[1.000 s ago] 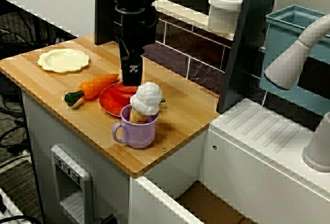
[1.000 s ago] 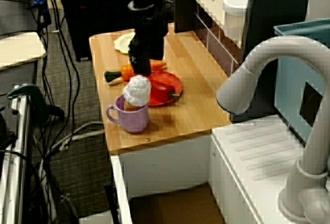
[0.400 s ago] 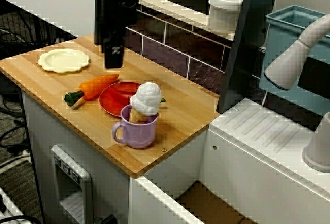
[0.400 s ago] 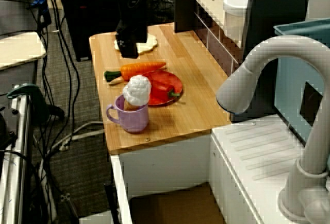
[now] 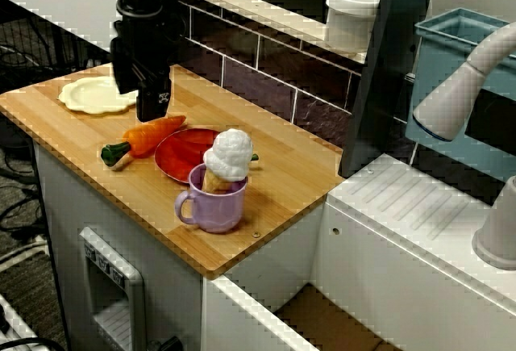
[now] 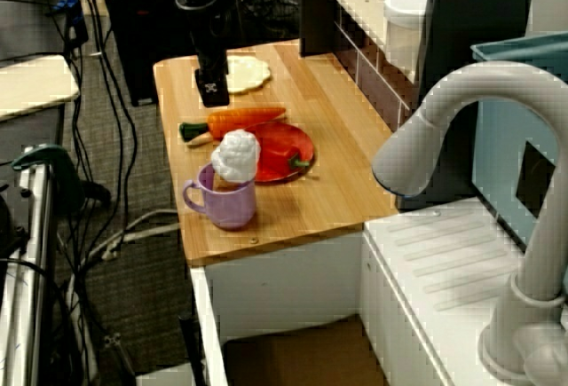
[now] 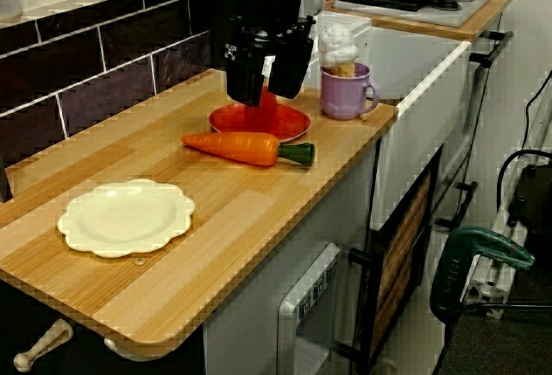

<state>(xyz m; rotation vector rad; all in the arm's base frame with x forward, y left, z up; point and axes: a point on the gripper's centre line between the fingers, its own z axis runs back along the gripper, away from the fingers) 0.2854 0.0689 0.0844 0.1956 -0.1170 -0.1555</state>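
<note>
Plate-end view gave us the clearest look at the two black robot fingers [image 7: 250, 82]: they stood parted with a plain gap between them, and we saw nothing held there. They hung pointing down, clear above the light wooden worktop [image 7: 216, 246], and touched none of the things on it. From the front-corner view the fingers [image 5: 153, 105] showed between the cream scalloped plate [image 5: 95, 94] and the orange toy carrot with a green stub [image 5: 145, 137], near both. From the sink-side view the fingers [image 6: 211, 93] appeared just over the carrot [image 6: 235, 120], beside the cream plate [image 6: 244, 71]. We found the carrot [image 7: 246, 146] lying flat on the worktop, just beside the rim of the round red plate [image 7: 297, 123] on the side toward the cream plate [image 7: 125, 215]; we could not tell whether carrot and rim touched. On the red plate [image 6: 302, 137] lay a red toy pepper with a green stem [image 6: 277, 157]. Just beside that plate, toward the worktop's front edge, stood a lilac mug [image 5: 218, 206] holding a toy ice-cream cone with a white scoop [image 5: 230, 151]. Well apart from all this, we noted a white lidded jar [image 5: 352, 16] on the ledge above the dark tiled wall.
</note>
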